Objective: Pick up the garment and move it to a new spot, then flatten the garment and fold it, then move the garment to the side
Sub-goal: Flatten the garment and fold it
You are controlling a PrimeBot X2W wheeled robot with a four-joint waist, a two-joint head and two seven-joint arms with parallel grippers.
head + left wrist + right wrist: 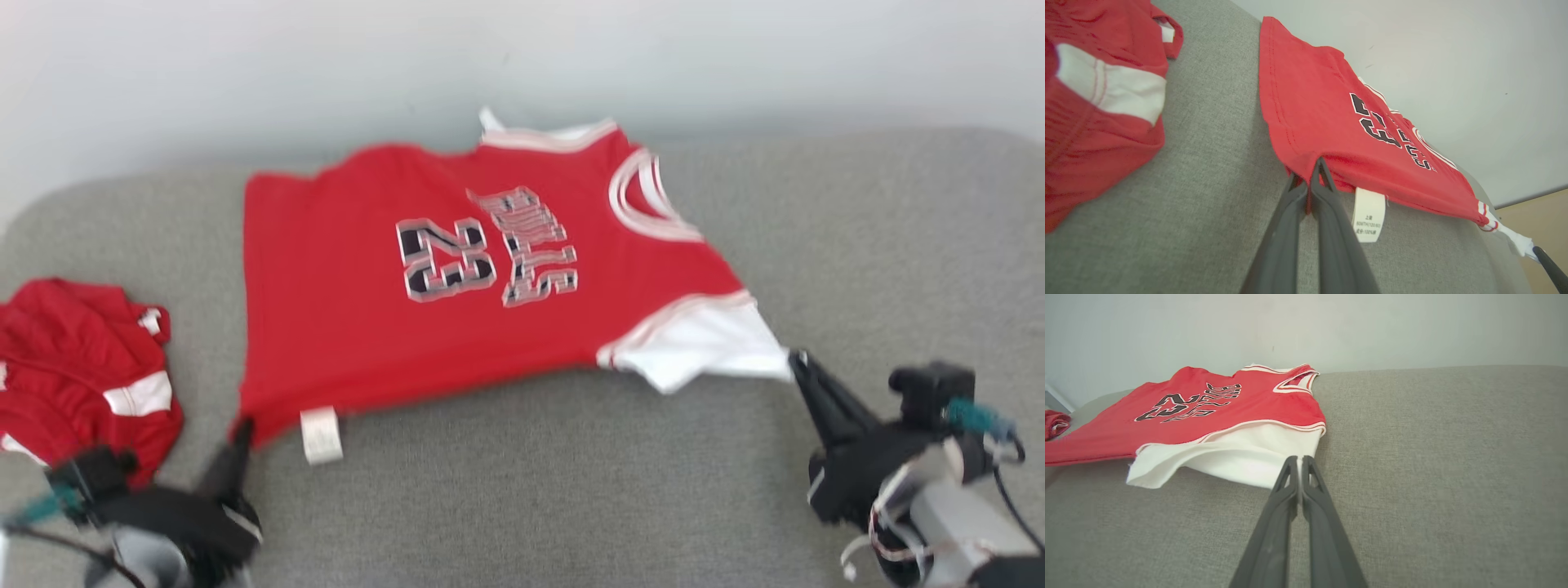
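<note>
The garment (424, 278) is a red jersey with white trim, a black-and-white "23" and a white sleeve, spread across the grey cushion. My left gripper (242, 425) is shut on its near hem corner beside a white care label (320, 434); the left wrist view shows the garment (1331, 122) pinched between my left gripper (1310, 169) fingers. At the lower right, my right gripper (796, 359) is shut on the tip of the white sleeve (710, 343). The right wrist view shows the garment (1208, 412) stretched away from my right gripper (1298, 459).
A second red and white garment (77, 367) lies crumpled at the left edge, just left of my left arm, also seen as the crumpled garment (1098, 102). The grey cushion (857, 245) stretches bare to the right. A pale wall (522, 65) stands behind it.
</note>
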